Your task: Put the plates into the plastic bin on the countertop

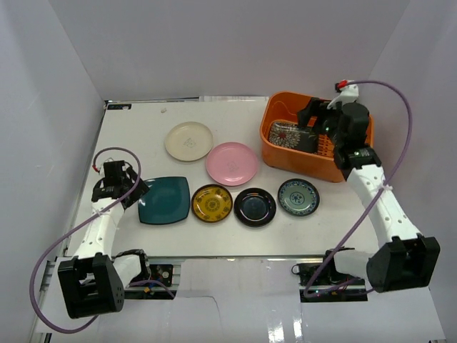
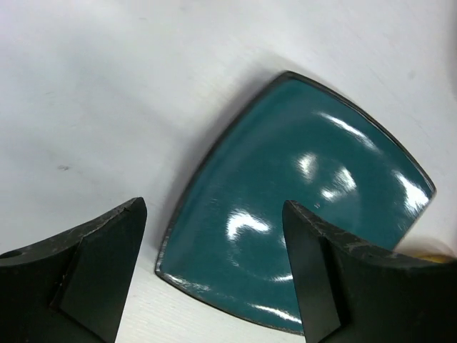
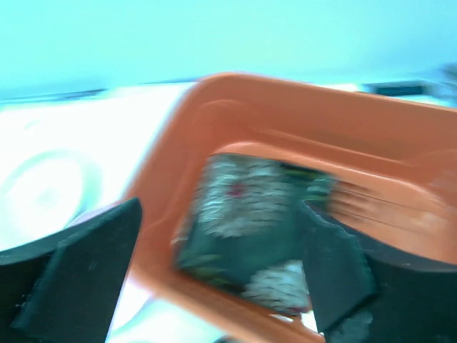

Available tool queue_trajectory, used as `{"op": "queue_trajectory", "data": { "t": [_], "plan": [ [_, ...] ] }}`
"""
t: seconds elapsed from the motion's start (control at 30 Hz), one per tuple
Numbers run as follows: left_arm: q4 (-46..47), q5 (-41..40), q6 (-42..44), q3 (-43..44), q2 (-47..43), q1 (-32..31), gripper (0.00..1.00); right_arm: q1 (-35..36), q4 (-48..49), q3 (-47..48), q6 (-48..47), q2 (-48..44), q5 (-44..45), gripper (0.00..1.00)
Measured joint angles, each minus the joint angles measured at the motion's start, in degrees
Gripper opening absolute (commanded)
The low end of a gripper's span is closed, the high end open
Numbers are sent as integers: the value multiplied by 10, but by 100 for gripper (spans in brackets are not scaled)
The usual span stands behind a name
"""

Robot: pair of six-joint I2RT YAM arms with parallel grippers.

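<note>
The orange plastic bin [image 1: 300,168] stands at the back right of the white countertop [image 1: 136,128]. The square dark floral plate [image 1: 285,133] lies inside it, blurred in the right wrist view [image 3: 246,214]. My right gripper [image 1: 313,120] hangs open and empty over the bin [image 3: 285,107]. The square teal plate [image 1: 164,200] lies front left. My left gripper [image 1: 133,190] is open just above its left corner [image 2: 300,200], one finger on each side. The cream [image 1: 188,141], pink [image 1: 231,163], yellow-brown [image 1: 212,203], black [image 1: 255,207] and blue-green [image 1: 298,197] plates lie on the countertop.
White walls close in the left, back and right sides. The left arm's purple cable [image 1: 118,151] loops above its wrist. The right arm's cable [image 1: 400,100] arcs beside the bin.
</note>
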Motion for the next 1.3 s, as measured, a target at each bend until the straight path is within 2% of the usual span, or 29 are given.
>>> {"op": "queue_trajectory", "data": {
  "t": [0.03,0.07,0.1,0.17,0.3,0.37,0.47,0.63,0.8,0.97,1.13,1.3],
  "plan": [
    [-7,-3,-2,-4,3,32,88,20,19,-27,7,-21,-20,79],
    [-10,-1,-4,-4,4,49,88,53,51,-59,18,-38,-43,56],
    [-11,3,-6,-4,4,58,88,84,71,-84,27,-46,-66,46],
    [-11,11,-10,-4,3,70,88,164,108,-114,43,-27,-116,40],
    [-6,58,-10,-4,-15,91,88,301,133,-83,52,119,-212,47],
    [10,113,-6,-4,-42,93,89,337,122,-39,50,202,-244,56],
    [47,194,0,-4,-83,79,91,360,115,26,52,295,-271,66],
    [106,300,6,-2,-131,38,98,377,89,142,52,417,-277,72],
    [155,349,11,10,-162,-13,98,393,71,247,64,521,-274,72],
    [187,348,26,29,-187,-78,98,404,52,316,82,608,-268,71],
    [207,316,42,31,-193,-135,98,411,54,338,100,631,-274,63],
    [227,285,49,31,-187,-163,98,417,71,325,126,632,-289,57]
  ]
}}
